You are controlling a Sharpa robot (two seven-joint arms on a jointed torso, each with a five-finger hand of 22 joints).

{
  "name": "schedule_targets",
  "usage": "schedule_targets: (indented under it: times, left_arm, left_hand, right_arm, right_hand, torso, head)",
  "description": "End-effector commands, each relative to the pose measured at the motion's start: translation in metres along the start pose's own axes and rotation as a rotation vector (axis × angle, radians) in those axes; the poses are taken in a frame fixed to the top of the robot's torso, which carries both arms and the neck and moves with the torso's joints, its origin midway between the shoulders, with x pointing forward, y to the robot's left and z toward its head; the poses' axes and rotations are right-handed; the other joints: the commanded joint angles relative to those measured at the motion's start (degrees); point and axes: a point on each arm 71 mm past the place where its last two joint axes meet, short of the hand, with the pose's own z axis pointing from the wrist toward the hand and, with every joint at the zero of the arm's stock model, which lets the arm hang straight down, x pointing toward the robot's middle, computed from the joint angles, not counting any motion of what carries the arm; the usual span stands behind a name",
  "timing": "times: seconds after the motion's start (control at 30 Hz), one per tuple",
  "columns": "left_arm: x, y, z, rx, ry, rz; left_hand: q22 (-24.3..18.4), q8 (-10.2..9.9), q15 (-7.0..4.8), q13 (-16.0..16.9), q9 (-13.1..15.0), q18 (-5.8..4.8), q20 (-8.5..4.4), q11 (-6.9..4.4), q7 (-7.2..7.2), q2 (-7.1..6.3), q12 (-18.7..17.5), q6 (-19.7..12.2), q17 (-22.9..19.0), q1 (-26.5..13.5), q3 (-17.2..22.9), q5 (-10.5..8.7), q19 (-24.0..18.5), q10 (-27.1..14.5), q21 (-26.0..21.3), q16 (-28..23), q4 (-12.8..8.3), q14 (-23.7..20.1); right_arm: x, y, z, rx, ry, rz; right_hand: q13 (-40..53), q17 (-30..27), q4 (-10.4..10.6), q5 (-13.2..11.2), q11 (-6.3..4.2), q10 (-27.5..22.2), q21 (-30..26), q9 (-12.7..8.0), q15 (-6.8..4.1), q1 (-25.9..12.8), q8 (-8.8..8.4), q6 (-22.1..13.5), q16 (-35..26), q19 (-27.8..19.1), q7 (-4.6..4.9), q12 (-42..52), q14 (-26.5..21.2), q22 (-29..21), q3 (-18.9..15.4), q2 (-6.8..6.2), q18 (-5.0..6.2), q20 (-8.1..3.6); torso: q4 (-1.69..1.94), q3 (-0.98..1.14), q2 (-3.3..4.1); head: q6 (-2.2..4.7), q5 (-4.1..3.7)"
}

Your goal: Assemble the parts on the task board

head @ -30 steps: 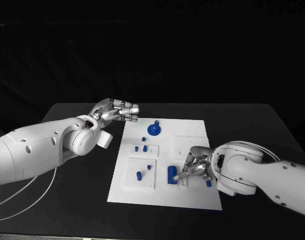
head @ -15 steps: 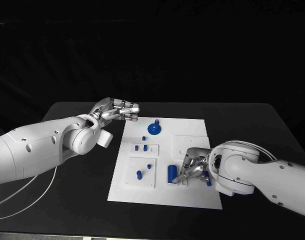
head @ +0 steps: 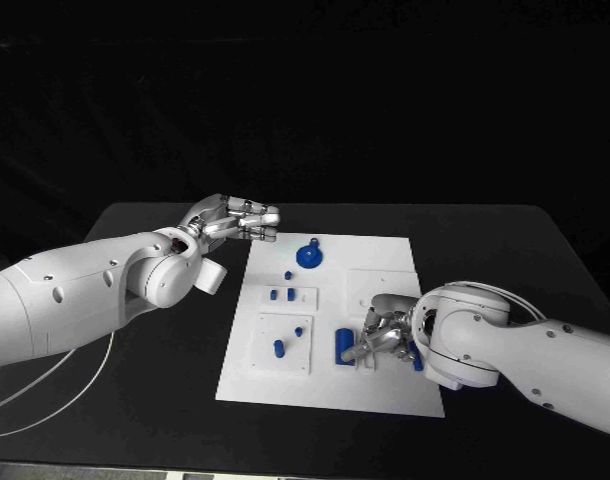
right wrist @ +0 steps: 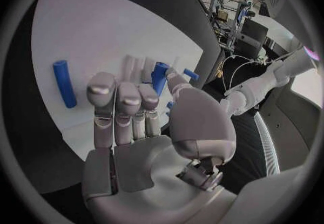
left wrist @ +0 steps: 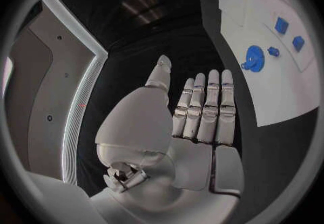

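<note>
1. The task board (head: 377, 395) lay in the middle of the black table (head: 536, 260), with blue parts scattered over it.
2. The left hand (head: 233, 219) hovered just off the board's far left corner, fingers straight and close together, holding nothing.
3. The right hand (head: 386, 335) sat low over the board's near right area, fingers curled beside a blue cylinder (head: 344, 347); whether it gripped any part, I couldn't tell.
4. A round blue knob part (head: 310, 258) stood near the far end.
</note>
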Motion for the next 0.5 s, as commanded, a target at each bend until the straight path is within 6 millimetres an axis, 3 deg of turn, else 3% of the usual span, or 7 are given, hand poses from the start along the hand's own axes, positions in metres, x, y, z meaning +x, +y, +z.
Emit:
schedule_targets:
  times: [0.03, 0.2, 0.27, 0.5]
  left_arm:
    - [0.002, -0.001, 0.000, 0.005, 0.019, -0.006]
    - [0.002, -0.001, 0.000, 0.003, 0.019, -0.006]
    - [0.001, 0.000, -0.001, 0.001, 0.019, -0.006]
    - [0.000, 0.000, -0.001, 0.000, 0.017, -0.005]
  left_hand:
    - [-0.05, -0.05, -0.07, 0.03, 0.01, 0.16, 0.09, -0.01, 0.47, -0.12, -0.11, -0.08, 0.06, -0.47, 0.04, -0.08, -0.09, -0.50, 0.18, -0.22, 0.22, -0.35]
    - [-0.05, -0.05, -0.07, 0.03, 0.01, 0.16, 0.09, -0.01, 0.47, -0.12, -0.11, -0.08, 0.06, -0.47, 0.04, -0.08, -0.09, -0.50, 0.18, -0.22, 0.22, -0.35]
    - [-0.05, -0.05, -0.07, 0.03, 0.01, 0.16, 0.09, -0.01, 0.47, -0.12, -0.11, -0.08, 0.06, -0.47, 0.04, -0.08, -0.09, -0.50, 0.18, -0.22, 0.22, -0.35]
    - [-0.21, -0.04, -0.04, 0.03, 0.01, 0.17, 0.13, -0.01, 0.45, -0.11, -0.09, -0.01, 0.07, -0.36, 0.04, -0.07, -0.14, -0.50, 0.16, -0.21, 0.27, -0.43]
  right_arm:
    - [0.000, -0.003, 0.001, 0.018, -0.017, -0.007]
    - [0.000, -0.005, -0.001, 0.013, -0.003, -0.001]
    - [0.000, -0.007, -0.002, 0.007, -0.002, 0.008]
    - [-0.014, -0.014, -0.012, -0.012, -0.044, 0.069]
  right_hand:
    - [0.10, 0.02, 0.54, -0.06, -0.12, 0.42, -0.27, -0.06, -0.17, -0.87, 0.03, 0.32, -0.38, 3.28, 0.12, -0.14, 0.10, 5.57, 0.36, -0.08, -0.74, -0.35]
    - [0.15, -0.07, 0.78, 0.00, -0.07, 0.39, -0.27, 0.05, -0.12, -1.26, 0.03, 0.36, -0.44, 3.29, 0.15, -0.29, 0.10, 5.58, 1.55, -1.53, -0.69, -0.28]
    - [0.15, -0.25, 2.70, 0.10, -0.02, 0.35, -0.45, 0.24, -0.08, -1.08, 0.02, 0.36, -0.53, 3.25, 0.22, -0.38, 0.08, 5.54, 2.81, -3.47, -0.58, -0.20]
    - [1.01, -0.03, 5.96, -0.04, 0.07, 0.33, -0.20, 1.58, -0.25, -0.42, 0.09, -0.32, -0.24, 3.37, 0.41, 0.69, 0.00, 5.60, 1.55, -5.66, -0.43, -0.42]
  torso:
    - [0.01, 0.00, 0.00]
    - [0.00, 0.00, -0.02]
    - [-0.03, 0.02, 0.00]
    - [-0.11, 0.02, -0.03]
  head:
    - [-0.03, -0.02]
    - [0.02, -0.02]
    - [0.05, -0.05]
    - [0.19, -0.31]
